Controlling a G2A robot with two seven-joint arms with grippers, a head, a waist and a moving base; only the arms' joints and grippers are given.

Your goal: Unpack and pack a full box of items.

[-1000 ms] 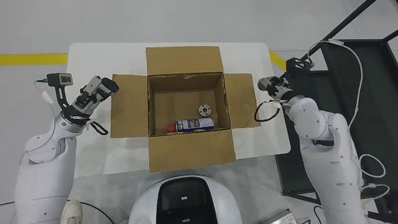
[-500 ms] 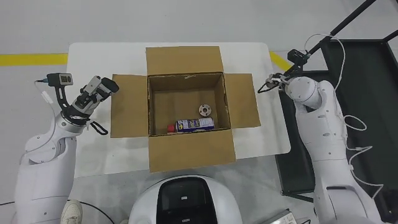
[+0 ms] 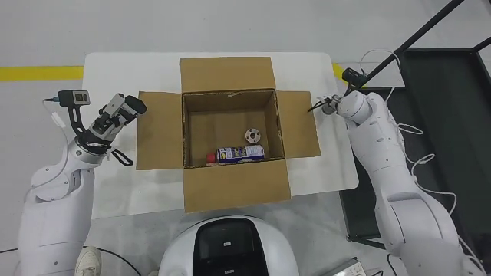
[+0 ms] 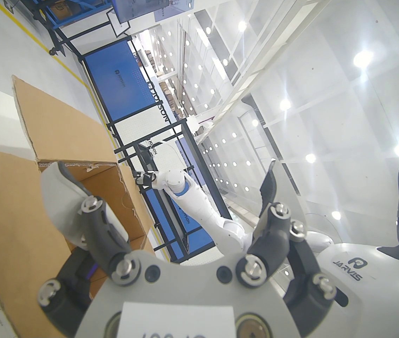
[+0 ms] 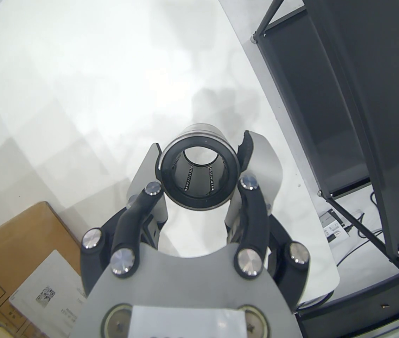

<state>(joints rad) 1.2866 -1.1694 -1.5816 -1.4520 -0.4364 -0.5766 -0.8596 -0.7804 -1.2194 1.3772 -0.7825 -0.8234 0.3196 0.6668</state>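
Box [image 3: 227, 73], one can [image 3: 241, 153], maybe one flange [image 3: 252, 134], right tool [image 5: 201, 151] gripping cylinder [image 5: 199, 201]

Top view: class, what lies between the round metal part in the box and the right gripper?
The box's side wall and its folded-out flap, seen in the top view, separate the round metal part from the right gripper.

My top camera looks straight down from high up at the table [image 3: 123, 69] and the open box [image 3: 227, 74]. My left wrist camera sits close behind the left gripper [image 4: 162, 177], tipped up past the box toward the ceiling [image 4: 326, 89]. My right wrist camera sits close behind the right gripper [image 5: 201, 145] and its metal tube [image 5: 199, 174], looking down at the table's edge. All three see the box.
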